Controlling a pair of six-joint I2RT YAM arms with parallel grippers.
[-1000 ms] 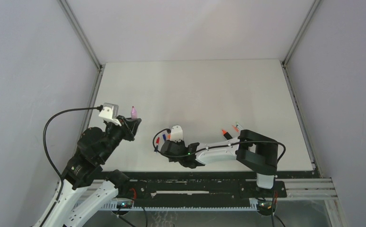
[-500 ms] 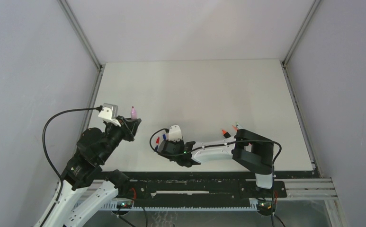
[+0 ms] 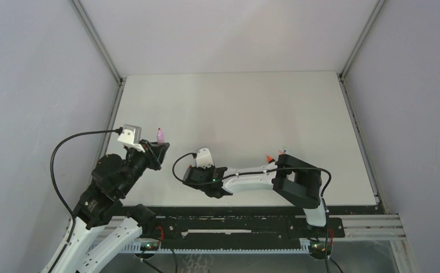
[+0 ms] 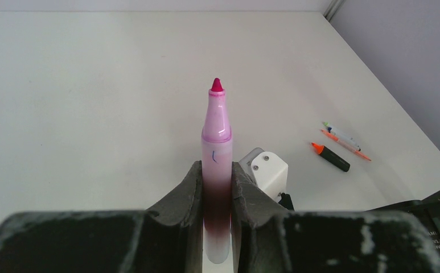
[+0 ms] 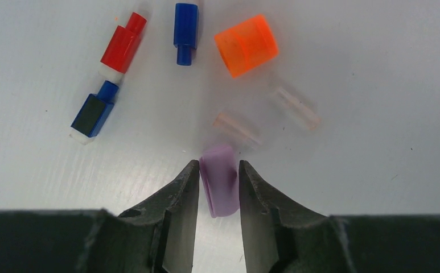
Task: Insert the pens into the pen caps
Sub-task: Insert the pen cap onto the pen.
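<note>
The left gripper [image 4: 216, 170] is clamped on an upright lilac-pink plastic highlighter pen [image 4: 216, 131]; the right gripper [image 5: 219, 165] is closing around a short lilac plastic cap [image 5: 220, 193].
This cap lies on the white tabletop [image 5: 377, 85], between the open fingers. Just beyond it are two clear tube caps [image 5: 237, 128], farther a bright orange cap [image 5: 246, 45], a red cap [image 5: 123, 46] and blue caps [image 5: 185, 25].

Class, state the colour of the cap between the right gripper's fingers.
Lilac cap; best in right wrist view.
</note>
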